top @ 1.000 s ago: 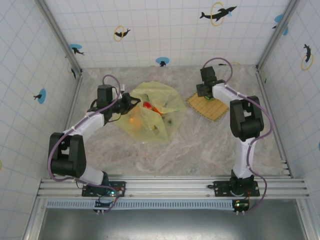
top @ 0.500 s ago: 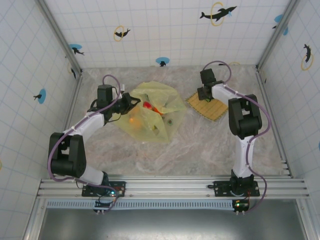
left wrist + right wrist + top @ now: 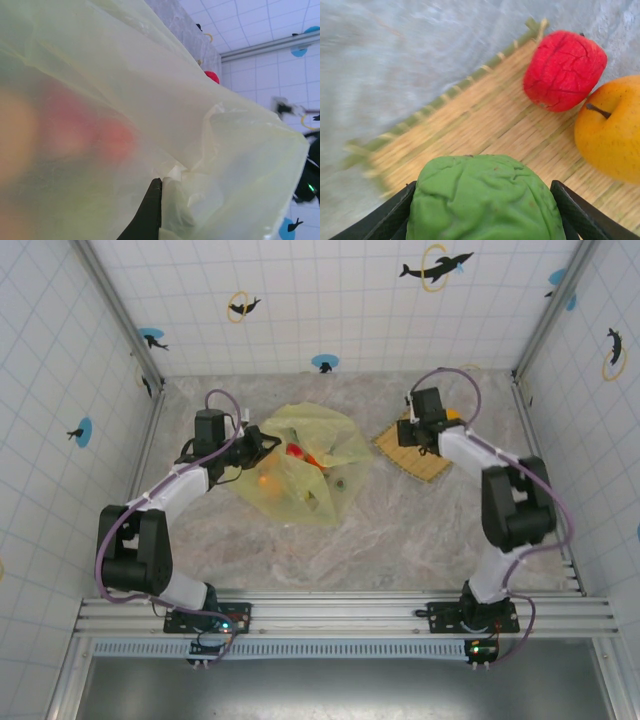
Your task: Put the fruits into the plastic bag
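Two tight grips — right end effector on green fruit, left end effector on plastic bag.

Woven mat on marble table.

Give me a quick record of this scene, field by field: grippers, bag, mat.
left gripper: holding the plastic bag by its edge
right gripper: shut on a green fruit, above the mat
on mat: red fruit, yellow-orange fruit
in bag: orange fruit and others, seen through the plastic
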Action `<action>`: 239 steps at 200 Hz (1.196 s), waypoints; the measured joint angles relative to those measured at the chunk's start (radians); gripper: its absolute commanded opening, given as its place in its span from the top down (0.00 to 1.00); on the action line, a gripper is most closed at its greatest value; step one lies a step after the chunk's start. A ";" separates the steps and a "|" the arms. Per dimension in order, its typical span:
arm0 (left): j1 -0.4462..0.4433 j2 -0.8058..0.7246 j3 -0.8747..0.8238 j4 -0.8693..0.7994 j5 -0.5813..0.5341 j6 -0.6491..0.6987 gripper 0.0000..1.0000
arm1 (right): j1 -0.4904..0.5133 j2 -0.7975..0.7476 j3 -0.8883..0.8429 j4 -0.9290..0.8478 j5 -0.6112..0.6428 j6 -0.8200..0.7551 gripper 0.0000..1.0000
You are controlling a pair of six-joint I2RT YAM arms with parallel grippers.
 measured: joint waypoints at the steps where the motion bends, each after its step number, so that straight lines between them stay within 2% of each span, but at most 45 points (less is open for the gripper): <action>1: 0.000 0.000 0.000 0.000 0.000 0.000 1.00 | 0.004 -0.016 -0.013 0.008 -0.005 0.000 0.38; 34: 0.000 0.000 0.000 0.000 0.000 0.000 1.00 | 0.129 -0.307 -0.320 0.217 -0.147 0.026 0.38; 61: 0.000 0.000 0.000 0.001 0.001 -0.001 1.00 | 0.241 -0.350 -0.439 0.314 -0.237 0.018 0.38; 96: 0.000 0.000 0.000 0.001 0.004 -0.004 1.00 | 0.354 -0.261 -0.441 0.380 -0.275 -0.026 0.39; 160: 0.000 0.000 0.000 0.002 0.004 -0.005 1.00 | 0.406 0.020 -0.265 0.463 -0.330 -0.028 0.40; 212: 0.000 0.000 0.000 0.005 0.005 -0.016 1.00 | 0.437 0.122 -0.188 0.663 -0.430 0.144 0.40; 239: 0.000 0.000 0.000 0.009 0.006 -0.019 1.00 | 0.439 0.201 -0.092 0.735 -0.459 0.229 0.39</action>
